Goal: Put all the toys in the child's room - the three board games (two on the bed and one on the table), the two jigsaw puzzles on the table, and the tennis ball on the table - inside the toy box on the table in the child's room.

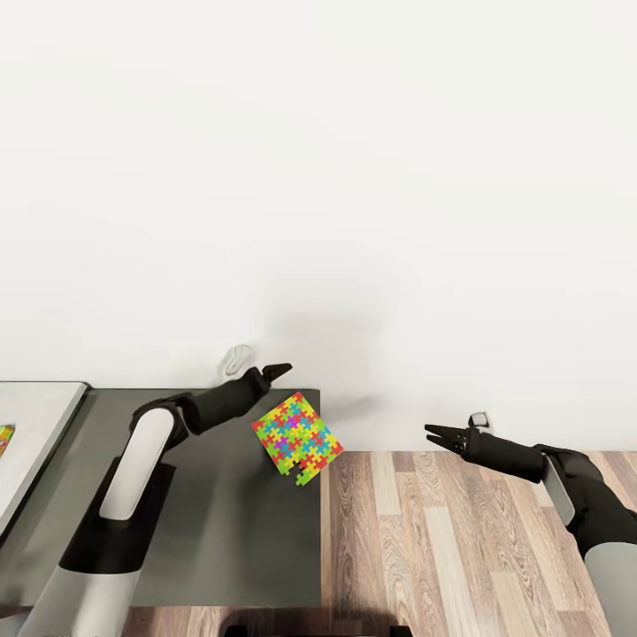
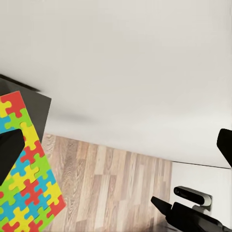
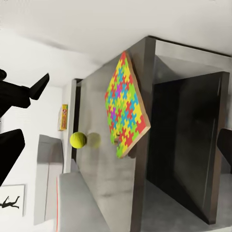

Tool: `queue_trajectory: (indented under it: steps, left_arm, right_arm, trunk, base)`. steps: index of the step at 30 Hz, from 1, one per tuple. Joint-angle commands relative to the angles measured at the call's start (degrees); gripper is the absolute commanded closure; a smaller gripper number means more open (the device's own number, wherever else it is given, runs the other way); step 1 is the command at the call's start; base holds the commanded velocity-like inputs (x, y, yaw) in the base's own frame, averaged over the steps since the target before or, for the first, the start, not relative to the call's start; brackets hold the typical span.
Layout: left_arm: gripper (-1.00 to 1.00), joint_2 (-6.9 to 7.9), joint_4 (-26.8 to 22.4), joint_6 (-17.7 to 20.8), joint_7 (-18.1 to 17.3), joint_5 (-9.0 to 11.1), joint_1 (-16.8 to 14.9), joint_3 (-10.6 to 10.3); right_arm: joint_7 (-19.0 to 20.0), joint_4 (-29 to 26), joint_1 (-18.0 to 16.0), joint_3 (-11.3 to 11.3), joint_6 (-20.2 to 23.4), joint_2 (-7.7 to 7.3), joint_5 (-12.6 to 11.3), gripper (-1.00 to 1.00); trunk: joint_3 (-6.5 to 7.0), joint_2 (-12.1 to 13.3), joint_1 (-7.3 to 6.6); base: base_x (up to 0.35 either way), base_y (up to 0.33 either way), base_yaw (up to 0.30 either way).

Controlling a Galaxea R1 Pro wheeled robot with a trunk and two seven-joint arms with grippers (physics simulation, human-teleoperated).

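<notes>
1. Jigsaw puzzle (image 1: 297,439) sits centre of the head view at the far right corner of the dark grey desk (image 1: 221,522), lying flat. One corner overhangs the desk edge above the wood-plank floor (image 1: 442,548).
2. Left tool (image 1: 276,369) is just above and left of the puzzle in the head view, near its top edge. Cannot tell whether it touches the puzzle. In the left wrist view a dark fingertip (image 2: 10,150) overlaps the puzzle face (image 2: 29,183) at lower left. Cannot tell if the tool is spread or pinching.
3. Right tool (image 1: 433,435) hangs over the floor at right of centre, well apart from the desk; fingers are spread apart. It holds nothing.
4. Right wrist view: puzzle (image 3: 126,108) at centre lying flat on the desk surface, tennis ball (image 3: 78,139) left of it on the desk, a yellow-orange board game (image 3: 63,117) further left by the wall.
5. Light grey wing (image 1: 35,433) at far left of the head view, with a colourful sliver (image 1: 5,440) at the frame edge, too little to identify.
6. Handling, my read: thin, stiff, light tile. Flat faces probably slick, so pinch across the thickness at an edge, best the overhanging corner.
7. Risk: a nudge tips it off the corner onto the floor.
8. Toy box location unknown from here.
</notes>
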Motion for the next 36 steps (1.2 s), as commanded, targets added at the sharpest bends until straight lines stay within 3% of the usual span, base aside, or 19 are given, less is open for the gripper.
queue_trajectory:
  steps: [1, 21, 36]
  left_arm:
    - [-1.00, 0.01, -0.1, 0.0, 0.6, 0.6, -0.1, -0.1]
    - [-1.00, -0.67, -0.3, 0.4, 0.0, 0.8, -0.5, -0.3]
    - [-1.00, -0.59, -0.6, 0.5, -1.7, 0.8, -0.2, -0.7]
  right_arm:
    - [0.1, 0.0, 0.0, 0.0, 0.5, -0.01, -0.2, -1.00]
    - [0.0, 0.2, -0.1, 0.1, 0.4, 0.14, -0.2, -1.00]
    - [-0.1, 0.2, 0.0, 0.1, 0.4, 0.32, -0.2, -1.00]
  trunk:
    - [-0.08, -0.1, 0.03]
    - [-0.08, -0.1, 0.03]
    - [-2.78, -6.1, 3.32]
  base:
    - [0.000, 0.000, 0.000]
    - [0.000, 0.000, 0.000]
    - [0.000, 0.000, 0.000]
